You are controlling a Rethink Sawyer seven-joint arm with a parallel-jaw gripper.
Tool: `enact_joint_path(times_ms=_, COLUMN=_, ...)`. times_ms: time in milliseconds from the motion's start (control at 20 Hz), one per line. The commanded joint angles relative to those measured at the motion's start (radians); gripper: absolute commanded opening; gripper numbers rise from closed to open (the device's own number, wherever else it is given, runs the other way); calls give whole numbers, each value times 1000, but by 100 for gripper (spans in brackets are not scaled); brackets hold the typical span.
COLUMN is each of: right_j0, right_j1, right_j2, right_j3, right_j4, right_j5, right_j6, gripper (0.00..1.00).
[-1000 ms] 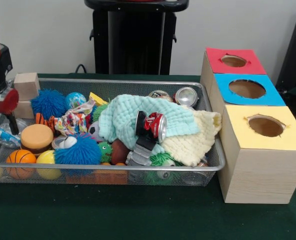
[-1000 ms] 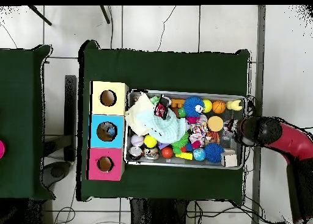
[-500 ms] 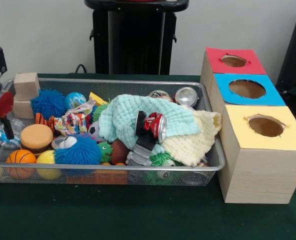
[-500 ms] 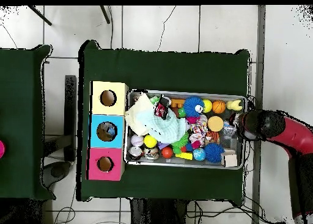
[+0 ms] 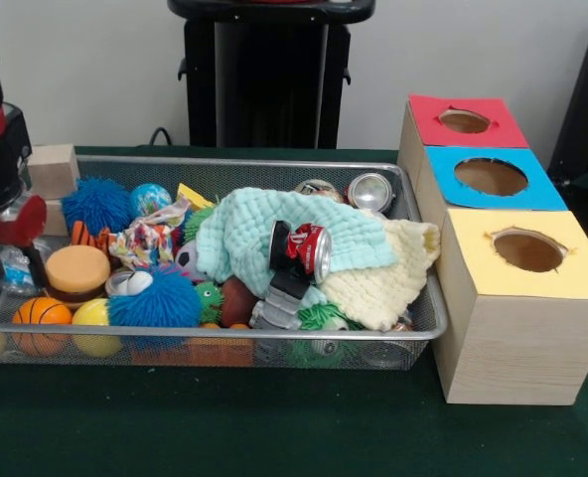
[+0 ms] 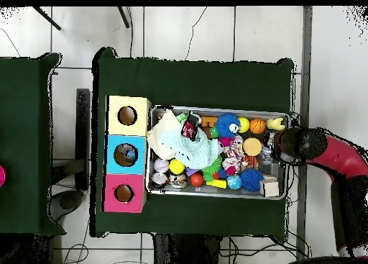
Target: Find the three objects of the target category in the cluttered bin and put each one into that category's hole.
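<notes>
Still searching, by the look of it: cluttered bin (image 5: 274,338) nearest, packed with balls, cloths and cans. Beyond, gripper (image 5: 6,260) low over its left end, fingers open, whether they grip anything impossible to tell. Next: choose a target, carry rightward to the hole (image 5: 491,177) beside the bin.

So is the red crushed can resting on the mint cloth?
Touching. In the front view the red can lies on its side directly on the mint cloth, no gap beneath it, inside the wire bin.

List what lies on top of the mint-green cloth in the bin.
On the mint-green cloth lies a red crushed soda can, with a dark grey object just below it. Whatever the cloth covers is hidden.
</notes>
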Motion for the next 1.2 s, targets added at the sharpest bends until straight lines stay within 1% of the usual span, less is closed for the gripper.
enact_joint_path(times_ms=50, right_j0=32, right_j1=52, right_j2=60, right_j3=-11, right_j4=-48, right_j5=-2, right_j6=-179, gripper=100)
enact_joint_path(times_ms=150, right_j0=27, right_j1=42, right_j2=62, right_j3=13, right_j4=-50, right_j5=-23, right_j6=-179, gripper=100)
enact_joint_path(times_ms=300, right_j0=21, right_j1=41, right_j2=68, right_j3=22, right_j4=-52, right_j5=-24, right_j6=-198, gripper=100)
enact_joint_path(times_ms=600, right_j0=10, right_j1=25, right_j2=68, right_j3=47, right_j4=-53, right_j5=-27, right_j6=-206, gripper=100)
enact_joint_path(times_ms=800, right_j0=6, right_j1=-7, right_j2=61, right_j3=78, right_j4=-53, right_j5=-23, right_j6=-201, gripper=100)
enact_joint_path(times_ms=1000, right_j0=38, right_j1=-27, right_j2=18, right_j3=68, right_j4=-85, right_j5=-19, right_j6=-164, gripper=100)
enact_joint_path(times_ms=1100, right_j0=37, right_j1=-20, right_j2=21, right_j3=56, right_j4=-100, right_j5=-27, right_j6=-169, gripper=100)
enact_joint_path(times_ms=1150, right_j0=35, right_j1=-15, right_j2=25, right_j3=49, right_j4=-107, right_j5=-29, right_j6=-171, gripper=0)
enact_joint_path(times_ms=1200, right_j0=45, right_j1=-20, right_j2=19, right_j3=42, right_j4=-114, right_j5=-9, right_j6=-178, gripper=0)
